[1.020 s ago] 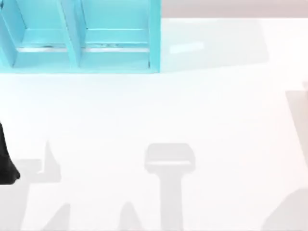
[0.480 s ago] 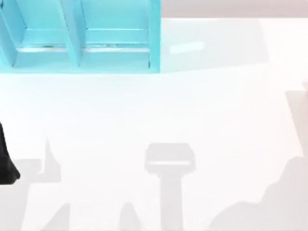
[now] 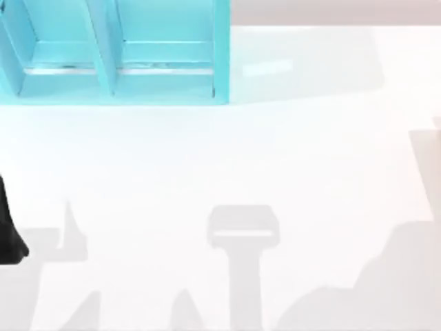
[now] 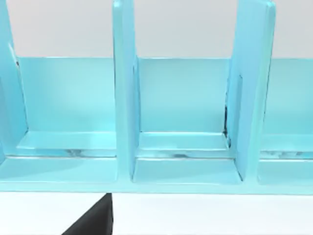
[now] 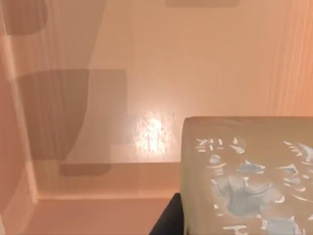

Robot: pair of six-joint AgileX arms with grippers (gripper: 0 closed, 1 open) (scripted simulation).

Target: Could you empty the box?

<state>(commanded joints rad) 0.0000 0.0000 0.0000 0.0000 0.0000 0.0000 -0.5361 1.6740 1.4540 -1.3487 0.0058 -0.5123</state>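
Observation:
The right wrist view looks into the box (image 5: 122, 58), with its peach floor and low walls. Over it my right gripper holds a beige flat object (image 5: 244, 171) with a pale blue-grey pattern on its face. A dark part of my right gripper (image 5: 168, 220) shows right beside that object's edge. A sliver of the box's pinkish rim (image 3: 436, 124) sits at the table's right edge in the top view. My left arm (image 3: 8, 234) is parked at the table's left edge, and a black part of its gripper (image 4: 93, 220) points at the cyan shelf.
A cyan shelf rack (image 3: 117, 55) with upright dividers stands at the back left of the white table (image 3: 220, 158). Its compartments (image 4: 183, 107) hold nothing. Grey shadows of the arms lie across the table's front.
The grey shadow at the table's front right has spread leftwards and grown. The left arm and the shelf have not moved.

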